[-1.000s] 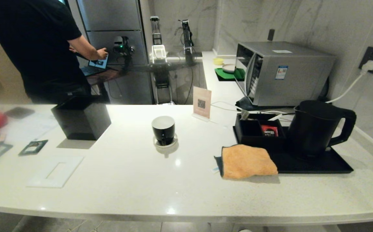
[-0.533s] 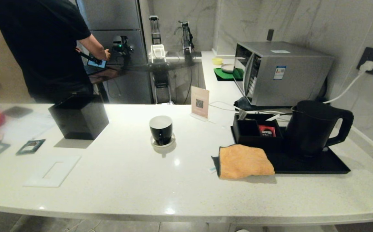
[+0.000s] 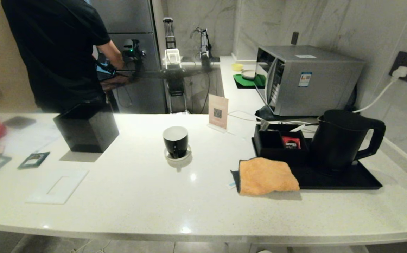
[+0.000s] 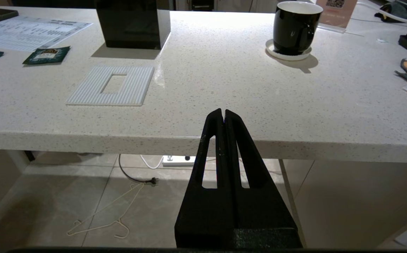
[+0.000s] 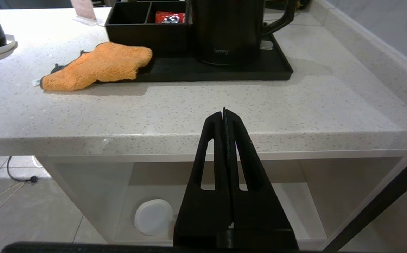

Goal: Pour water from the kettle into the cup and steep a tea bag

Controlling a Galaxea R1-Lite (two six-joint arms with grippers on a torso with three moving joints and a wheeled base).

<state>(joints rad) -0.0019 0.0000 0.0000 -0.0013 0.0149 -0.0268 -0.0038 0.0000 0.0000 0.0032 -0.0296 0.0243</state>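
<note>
mostly pale speckled counter [image 3: 203, 196], marble-looking walls [image 3: 330, 24], perhaps

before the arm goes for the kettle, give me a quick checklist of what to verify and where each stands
1. kettle upright on the black tray, handle to the robot's right: ok
2. cup upright on its saucer, apart from the tray: ok
3. cup empty: cannot tell, inside not visible
4. right gripper free, shut, at the counter's edge: ok
5. left gripper free, shut, off the counter: ok
6. orange cloth overlapping the tray's near corner, clear of the kettle: ok
</note>
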